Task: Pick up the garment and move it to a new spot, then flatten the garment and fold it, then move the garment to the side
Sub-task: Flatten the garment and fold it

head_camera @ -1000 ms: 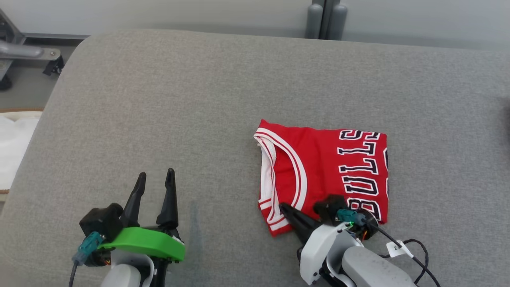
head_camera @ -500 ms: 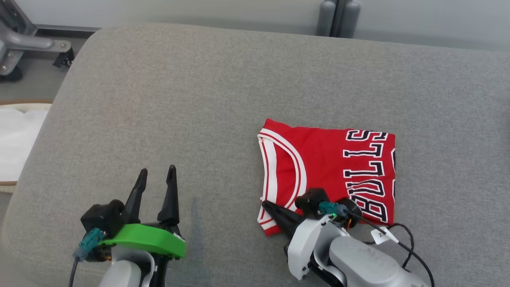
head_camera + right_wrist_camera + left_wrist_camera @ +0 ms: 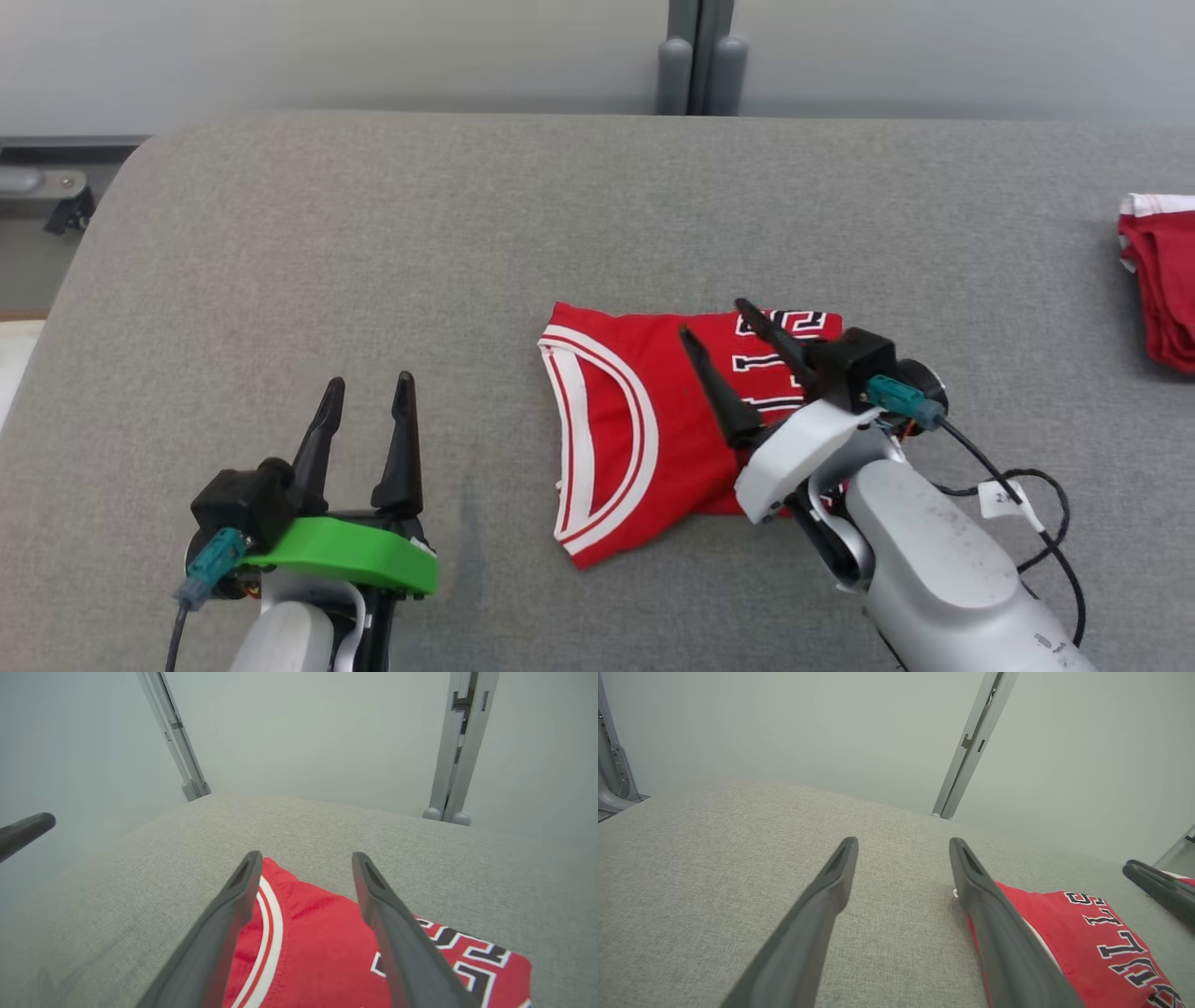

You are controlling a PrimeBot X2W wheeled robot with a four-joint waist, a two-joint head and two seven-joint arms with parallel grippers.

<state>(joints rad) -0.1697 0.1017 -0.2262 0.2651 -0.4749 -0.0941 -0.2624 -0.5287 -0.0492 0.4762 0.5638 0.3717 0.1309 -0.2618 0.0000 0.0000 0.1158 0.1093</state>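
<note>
The garment (image 3: pixel 644 429) is a red jersey with white trim and black-and-white lettering, lying folded on the grey padded table (image 3: pixel 373 243). My right gripper (image 3: pixel 714 317) hovers over the garment's right half, open, with nothing between its fingers. The right wrist view has the open right gripper (image 3: pixel 307 856) above the garment (image 3: pixel 322 952). At the lower left, my left gripper (image 3: pixel 369 380) stands open over bare table, well left of the garment. In the left wrist view the left gripper (image 3: pixel 903 842) is open, with the garment (image 3: pixel 1087 938) to its right.
A second red cloth with white trim (image 3: pixel 1162 280) lies at the table's right edge. Grey posts (image 3: pixel 700 56) stand behind the table against a pale wall. The table's rounded left corner (image 3: pixel 103 205) borders the floor and a metal frame (image 3: pixel 37 182).
My right gripper has opened, let go of the garment's near edge and risen above it. The head camera has shifted, bringing the second red cloth into view. The left gripper has moved slightly.
</note>
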